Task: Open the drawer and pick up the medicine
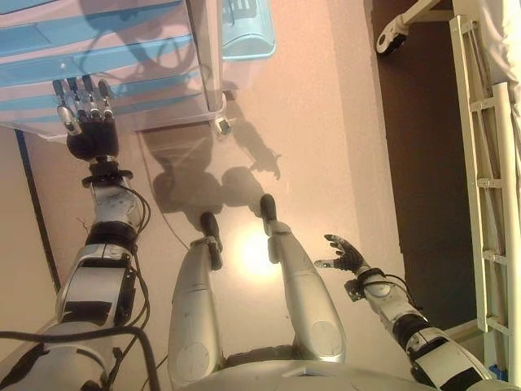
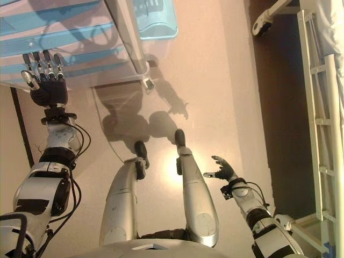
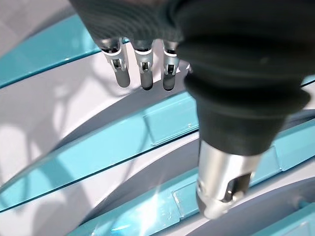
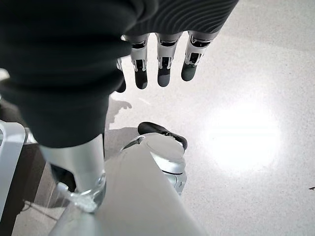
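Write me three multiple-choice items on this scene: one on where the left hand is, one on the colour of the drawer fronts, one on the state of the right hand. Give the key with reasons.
1. Where is the left hand?
A. Raised in front of the drawer unit
B. Down by the white frame
C. Inside an open drawer

2. What colour are the drawer fronts?
A. Red
B. Turquoise
C. Black

3. What is the state of the right hand?
A. Curled round a medicine box
B. Gripping a drawer handle
C. Open and holding nothing

Key:
1 A: the eye views show its fingers reaching up over the unit's striped front, and the left wrist view shows the drawers right past them.
2 B: the left wrist view shows turquoise bands between pale ones.
3 C: the right wrist view shows straight fingers with only the floor beyond them.
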### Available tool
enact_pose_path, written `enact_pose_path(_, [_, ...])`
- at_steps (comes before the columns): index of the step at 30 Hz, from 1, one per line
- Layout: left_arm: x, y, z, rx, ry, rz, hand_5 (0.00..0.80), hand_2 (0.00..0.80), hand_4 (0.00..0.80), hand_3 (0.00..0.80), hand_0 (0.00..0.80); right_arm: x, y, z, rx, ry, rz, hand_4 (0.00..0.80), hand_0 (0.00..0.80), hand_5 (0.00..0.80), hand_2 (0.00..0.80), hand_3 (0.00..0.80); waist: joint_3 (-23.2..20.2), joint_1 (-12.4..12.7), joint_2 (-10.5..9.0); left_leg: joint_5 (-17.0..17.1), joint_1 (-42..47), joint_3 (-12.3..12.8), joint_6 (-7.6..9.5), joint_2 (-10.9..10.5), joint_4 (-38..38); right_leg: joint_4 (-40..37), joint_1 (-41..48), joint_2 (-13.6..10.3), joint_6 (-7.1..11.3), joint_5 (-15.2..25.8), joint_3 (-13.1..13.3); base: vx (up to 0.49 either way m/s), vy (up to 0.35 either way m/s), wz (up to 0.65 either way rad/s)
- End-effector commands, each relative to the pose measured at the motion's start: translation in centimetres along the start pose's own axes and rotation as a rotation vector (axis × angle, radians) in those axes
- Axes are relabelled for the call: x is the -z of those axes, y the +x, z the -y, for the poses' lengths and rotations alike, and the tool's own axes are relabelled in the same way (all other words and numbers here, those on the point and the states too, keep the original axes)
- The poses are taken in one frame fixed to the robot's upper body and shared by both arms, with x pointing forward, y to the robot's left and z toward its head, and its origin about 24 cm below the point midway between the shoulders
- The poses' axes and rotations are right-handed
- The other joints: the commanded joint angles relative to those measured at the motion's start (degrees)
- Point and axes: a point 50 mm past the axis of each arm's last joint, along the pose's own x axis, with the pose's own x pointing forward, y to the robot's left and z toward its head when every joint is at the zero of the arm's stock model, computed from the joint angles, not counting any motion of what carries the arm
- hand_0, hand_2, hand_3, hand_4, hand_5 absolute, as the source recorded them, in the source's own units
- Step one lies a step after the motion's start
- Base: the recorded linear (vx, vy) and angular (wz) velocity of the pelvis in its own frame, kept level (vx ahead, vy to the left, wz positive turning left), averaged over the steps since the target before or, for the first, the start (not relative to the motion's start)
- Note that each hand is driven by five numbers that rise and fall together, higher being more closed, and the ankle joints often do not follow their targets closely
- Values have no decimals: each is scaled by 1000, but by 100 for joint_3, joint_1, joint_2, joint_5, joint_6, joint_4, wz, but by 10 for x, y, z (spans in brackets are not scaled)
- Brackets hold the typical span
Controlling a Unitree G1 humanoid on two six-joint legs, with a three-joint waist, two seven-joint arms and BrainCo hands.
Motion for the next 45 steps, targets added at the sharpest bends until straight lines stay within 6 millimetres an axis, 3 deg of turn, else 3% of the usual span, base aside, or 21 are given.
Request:
enact_pose_path(1, [-46,50,52,287,44,155,0,0,0,0,0,20,-15,-10,-27,15,-28,0,0,0,0,0,-36,195,-31,-778,46,-6,117,-439,402,-491,388,-115,10,220,-457,9,-17,3])
enact_pose_path(8, [-54,68,84,429,63,162,0,0,0,0,0,23,-18,-11,-40,9,-37,0,0,0,0,0,-27,236,-10,-745,130,-38,141,-461,334,-501,480,-140,24,209,-488,4,-8,2])
enact_pose_path(17, [-50,84,128,593,12,165,0,0,0,0,0,26,-19,-15,-56,13,-40,0,0,0,0,0,-30,313,-24,-694,239,-97,153,-488,203,-588,618,-163,45,223,-531,4,-25,3])
enact_pose_path(27, [-47,89,153,683,15,139,0,0,0,0,0,28,-20,-21,-72,20,-48,0,0,0,0,0,-25,390,-79,-623,395,-138,154,-501,46,-754,831,-181,62,257,-582,11,-37,4])
enact_pose_path(29, [-47,89,156,694,17,133,392,392,392,392,392,28,-20,-23,-74,24,-47,0,0,0,0,0,-22,413,-96,-618,414,-153,153,-510,33,-782,869,-181,61,263,-594,9,-33,4])
enact_pose_path(32, [-47,90,161,706,17,133,791,791,791,791,791,28,-20,-24,-78,26,-47,0,0,0,0,0,-12,431,-117,-613,436,-163,150,-513,20,-812,911,-184,68,273,-612,2,-9,1])
enact_pose_path(45, [-45,90,163,710,28,121,800,800,800,800,800,27,-20,-29,-99,8,-44,0,0,0,0,0,-1,490,-158,-524,508,-187,119,-500,-100,-877,1041,-182,66,260,-669,0,0,0])
